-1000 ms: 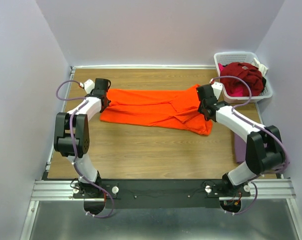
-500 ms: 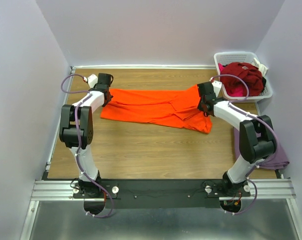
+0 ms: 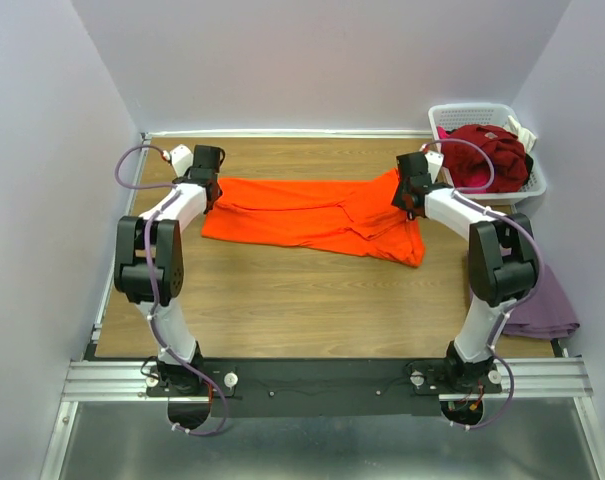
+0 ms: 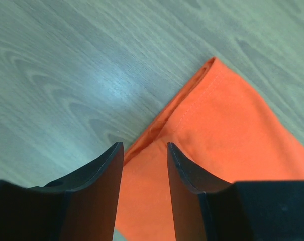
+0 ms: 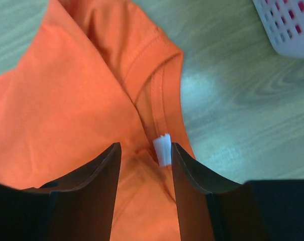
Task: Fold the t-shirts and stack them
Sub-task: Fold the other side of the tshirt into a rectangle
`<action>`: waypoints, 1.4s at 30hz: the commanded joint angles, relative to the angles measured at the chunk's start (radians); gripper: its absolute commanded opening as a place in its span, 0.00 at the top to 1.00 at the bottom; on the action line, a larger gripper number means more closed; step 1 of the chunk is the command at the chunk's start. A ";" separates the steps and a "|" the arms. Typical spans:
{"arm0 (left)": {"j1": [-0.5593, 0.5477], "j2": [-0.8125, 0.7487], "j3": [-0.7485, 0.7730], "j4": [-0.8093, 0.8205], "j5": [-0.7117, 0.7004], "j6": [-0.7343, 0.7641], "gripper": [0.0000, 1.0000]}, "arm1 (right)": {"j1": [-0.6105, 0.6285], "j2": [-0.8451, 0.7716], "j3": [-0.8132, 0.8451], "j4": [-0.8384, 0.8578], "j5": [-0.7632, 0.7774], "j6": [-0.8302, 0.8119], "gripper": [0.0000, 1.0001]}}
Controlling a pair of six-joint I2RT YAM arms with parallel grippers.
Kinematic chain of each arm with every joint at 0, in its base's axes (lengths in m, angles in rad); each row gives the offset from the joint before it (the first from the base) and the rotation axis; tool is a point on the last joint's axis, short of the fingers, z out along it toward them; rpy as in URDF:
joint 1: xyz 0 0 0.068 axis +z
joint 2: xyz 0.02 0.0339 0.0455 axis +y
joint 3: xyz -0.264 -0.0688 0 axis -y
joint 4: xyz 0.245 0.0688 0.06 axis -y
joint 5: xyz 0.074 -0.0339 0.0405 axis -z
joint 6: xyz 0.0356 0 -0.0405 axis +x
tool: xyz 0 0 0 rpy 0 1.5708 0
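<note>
Fabric of the orange t-shirt [image 3: 312,215] is lying on the desk [image 3: 282,290]; we are hovering left fingers [image 4: 99,191], released, over its corner and right fingers [image 5: 91,191], released, by its white label [image 5: 163,148].

The orange t-shirt [image 3: 312,215] was soft, matt knit cloth with stitched hems; its neck label [image 5: 163,148] was white woven tape. The table [image 3: 282,290] showed smooth wood grain with a faint sheen. Left gripper [image 4: 143,146] and right gripper [image 5: 144,146] had fingers of black, smooth, semi-matt plastic. The basket [image 3: 472,106] was white slatted plastic; the front rail [image 3: 112,378], ribbed bare metal.
</note>
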 commanded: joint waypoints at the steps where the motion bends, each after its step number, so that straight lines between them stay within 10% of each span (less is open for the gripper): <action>1: -0.028 -0.134 -0.038 0.033 -0.098 0.008 0.51 | -0.009 0.023 0.067 0.022 -0.038 -0.013 0.47; 17: -0.178 -0.275 -0.218 0.086 0.049 0.019 0.51 | 0.125 -0.302 -0.303 0.045 -0.309 0.070 0.48; 42: -0.200 -0.229 -0.229 0.097 0.104 0.039 0.53 | 0.154 -0.079 -0.214 0.157 -0.358 0.068 0.64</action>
